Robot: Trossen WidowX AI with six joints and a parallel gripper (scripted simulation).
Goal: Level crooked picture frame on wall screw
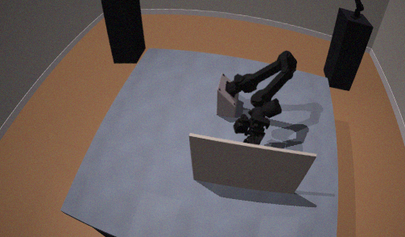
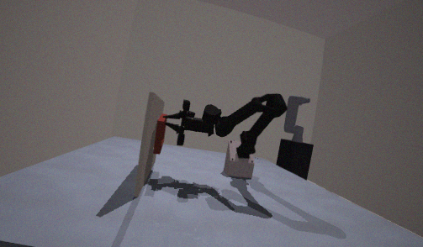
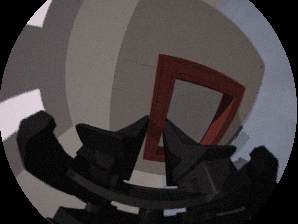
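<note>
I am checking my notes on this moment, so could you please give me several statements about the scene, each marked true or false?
1. The picture frame is red. True.
2. The gripper is open and away from the frame. False: it is shut on one of the frame's bars.
3. The upright panel lies flat on the table. False: it stands upright.
4. The arm reaches the frame from the side facing its base. True.
</note>
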